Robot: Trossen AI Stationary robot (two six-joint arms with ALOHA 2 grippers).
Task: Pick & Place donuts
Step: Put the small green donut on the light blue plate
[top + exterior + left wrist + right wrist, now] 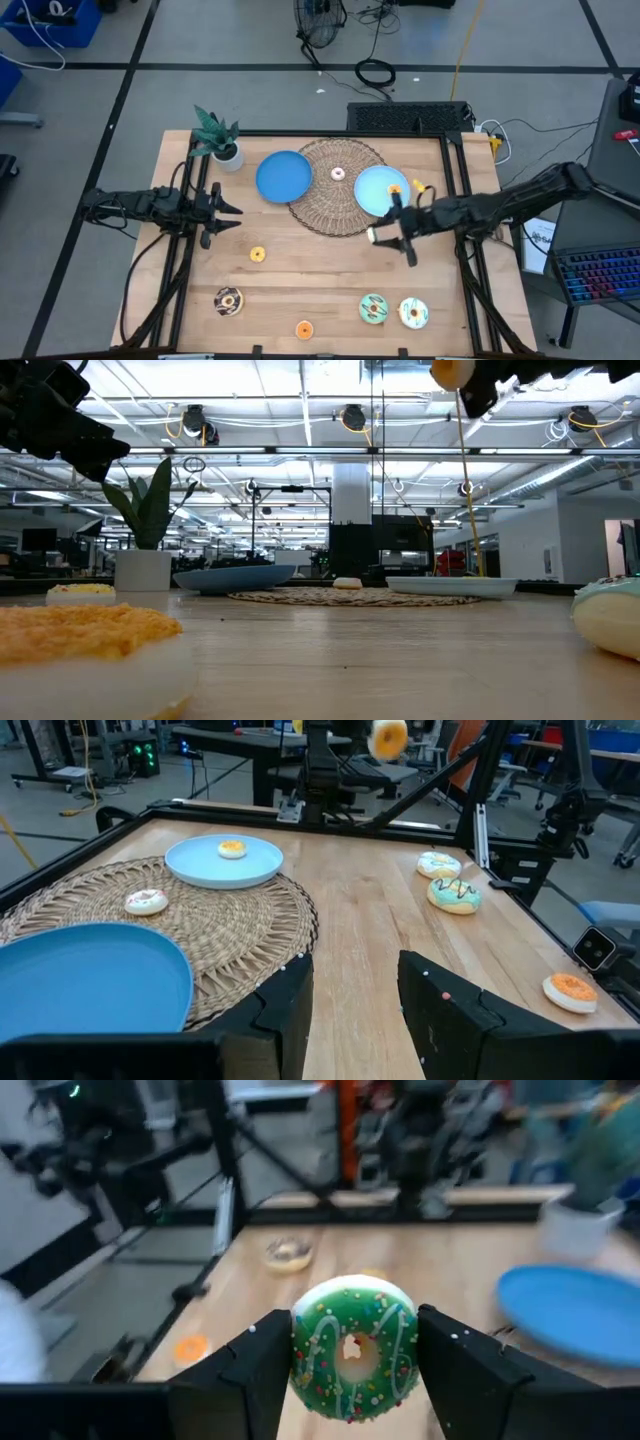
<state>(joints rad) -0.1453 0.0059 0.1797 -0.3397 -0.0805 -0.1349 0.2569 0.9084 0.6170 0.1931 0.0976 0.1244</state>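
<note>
The right gripper (pixel 383 236) hangs above the middle of the table (pixel 320 275), just in front of the wicker mat (pixel 325 218), and is clamped on a green-frosted donut (pixel 352 1348) with sprinkles. Its two fingers press on the ring's sides and hide its edges. From above, the held donut shows only as a pale patch at the fingertips. In the low view it is cut off by the top of the picture, and only its yellowish underside shows. The left gripper (pixel 355 970) waits over the table's left edge, its fingers apart with nothing between them. A tiny pink donut (pixel 338 174) lies on the mat, and a small orange one (pixel 396 189) sits on the right blue plate (pixel 372 196). The left blue plate (pixel 284 176) holds nothing. A small yellow piece (pixel 418 185) beside the right plate is too small to make out. Nearer the front lie a yellow donut (pixel 257 255), a chocolate donut (pixel 228 300), an orange donut (pixel 304 329), a mint-green donut (pixel 373 309) and a white donut (pixel 413 313). At table height, two of these loom blurred and are cropped at the frame's edges.
</note>
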